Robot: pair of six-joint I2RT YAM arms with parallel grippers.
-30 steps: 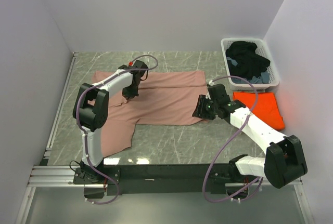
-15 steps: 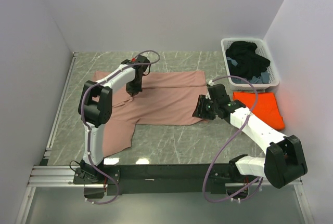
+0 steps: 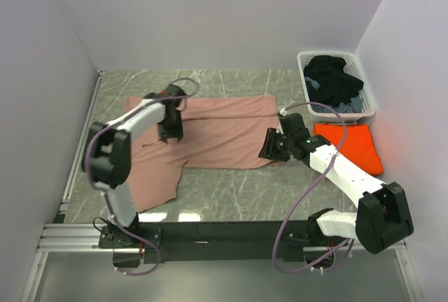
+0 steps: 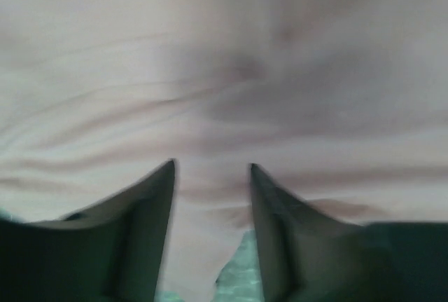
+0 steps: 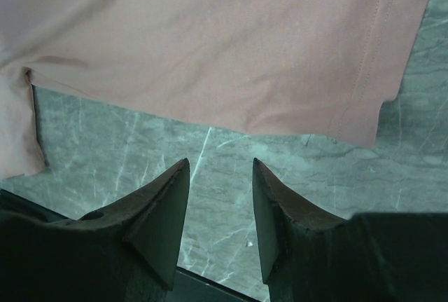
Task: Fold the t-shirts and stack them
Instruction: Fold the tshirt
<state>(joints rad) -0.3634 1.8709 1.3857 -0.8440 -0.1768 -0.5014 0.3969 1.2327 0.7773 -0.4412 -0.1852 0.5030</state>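
A dusty-pink cotton t-shirt (image 3: 224,134) lies spread on the grey marble table (image 3: 238,186), the left gripper (image 4: 212,165) low over its far left part, fingers parted and pinching nothing. The right gripper (image 5: 220,163), also apart and empty, hovers just beside the near hem, seemingly poised to lift it for a fold; a folded bright-orange t-shirt (image 3: 350,146) waits at right, likely the stack's base

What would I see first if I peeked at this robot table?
A dusty-pink t-shirt spread across the middle of the marble table catches the eye first, with the left gripper over it and the right gripper at its edge. Next is the bright orange t-shirt on the right, next to a white basket of dark clothes.
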